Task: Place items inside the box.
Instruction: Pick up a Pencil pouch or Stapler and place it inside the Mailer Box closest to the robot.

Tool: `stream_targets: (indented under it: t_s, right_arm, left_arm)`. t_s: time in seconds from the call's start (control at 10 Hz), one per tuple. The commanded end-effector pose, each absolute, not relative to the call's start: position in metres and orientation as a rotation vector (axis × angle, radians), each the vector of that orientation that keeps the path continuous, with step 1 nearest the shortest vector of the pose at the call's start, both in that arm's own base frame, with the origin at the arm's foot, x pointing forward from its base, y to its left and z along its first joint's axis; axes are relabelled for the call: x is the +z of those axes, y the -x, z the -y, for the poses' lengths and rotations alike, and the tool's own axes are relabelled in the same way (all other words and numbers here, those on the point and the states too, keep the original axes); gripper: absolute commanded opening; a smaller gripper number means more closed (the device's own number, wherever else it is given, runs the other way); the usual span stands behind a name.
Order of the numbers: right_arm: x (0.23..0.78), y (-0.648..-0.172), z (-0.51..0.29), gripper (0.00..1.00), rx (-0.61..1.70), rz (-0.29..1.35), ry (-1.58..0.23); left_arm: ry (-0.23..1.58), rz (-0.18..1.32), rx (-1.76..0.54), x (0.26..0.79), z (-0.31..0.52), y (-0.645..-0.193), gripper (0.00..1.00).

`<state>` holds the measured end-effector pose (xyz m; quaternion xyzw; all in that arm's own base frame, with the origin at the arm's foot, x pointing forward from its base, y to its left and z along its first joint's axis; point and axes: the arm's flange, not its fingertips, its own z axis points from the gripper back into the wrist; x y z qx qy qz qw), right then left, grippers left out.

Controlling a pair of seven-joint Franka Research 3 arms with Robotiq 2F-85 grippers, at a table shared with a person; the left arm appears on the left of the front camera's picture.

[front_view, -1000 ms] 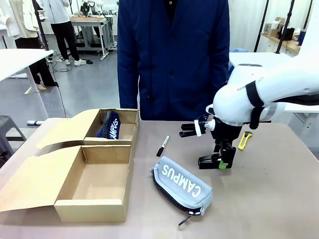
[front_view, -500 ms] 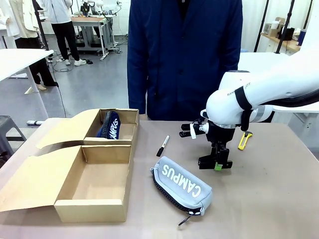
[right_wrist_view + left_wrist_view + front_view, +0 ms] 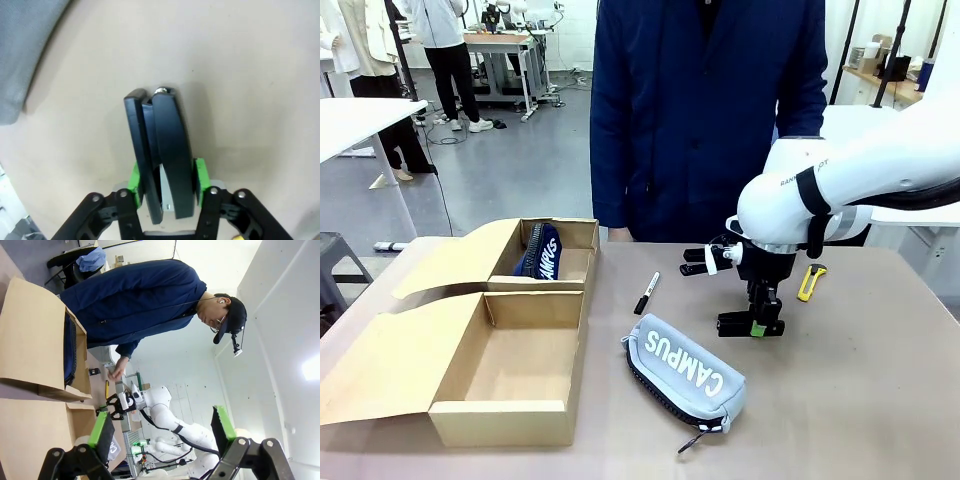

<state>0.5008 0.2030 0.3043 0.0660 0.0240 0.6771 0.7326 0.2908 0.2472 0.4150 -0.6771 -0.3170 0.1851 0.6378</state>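
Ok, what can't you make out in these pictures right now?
Front view, navy pencil case: lower end hidden behind the box wall.
Right wrist view, stapler: back end hidden between the right arm's fingers.
Front view, stapler and table: contact hidden by those fingers.

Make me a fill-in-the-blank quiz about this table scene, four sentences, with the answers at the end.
1. The right gripper is shut on a black ____.
2. The pencil case lying inside the box is ____ in colour.
3. The grey pencil case on the table bears the white word ____.
4. The left gripper has its jaws ____.
Missing words: stapler; navy; CAMPUS; open.
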Motion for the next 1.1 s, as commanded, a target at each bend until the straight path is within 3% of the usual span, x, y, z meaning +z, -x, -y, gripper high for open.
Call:
stream_targets:
  t_s: [0.0,0.1,0.3,0.4,0.5,0.7,0.8,1.0]
  right_arm:
    - [0.313,-0.487,-0.197,0.00,1.457,-0.067,-0.137]
    - [0.327,-0.470,-0.194,0.00,1.375,-0.075,-0.129]
    - [0.372,-0.420,-0.193,0.00,1.162,0.060,-0.331]
    - [0.384,-0.388,-0.198,0.00,1.111,0.058,-0.311]
    - [0.404,-0.353,-0.202,0.00,1.031,0.124,-0.441]
    - [0.433,-0.287,-0.224,0.00,0.992,0.278,-0.897]
    - [0.432,-0.270,-0.238,0.00,0.997,0.160,-1.017]
    - [0.422,-0.250,-0.259,0.00,1.058,0.055,-0.978]
  left_arm:
    - [1.546,0.741,0.398,0.416,-0.246,-0.289,1.00]
    - [1.546,0.741,0.398,0.416,-0.246,-0.289,1.00]
    - [1.546,0.741,0.398,0.416,-0.246,-0.289,1.00]
    - [1.546,0.741,0.398,0.416,-0.246,-0.289,1.00]
    - [1.546,0.741,0.398,0.416,-0.246,-0.289,1.00]
    - [1.546,0.741,0.398,0.416,-0.246,-0.289,1.00]
    - [1.546,0.741,0.398,0.416,-0.246,-0.289,1.00]
    - [1.546,0.741,0.398,0.416,-0.246,-0.289,1.00]
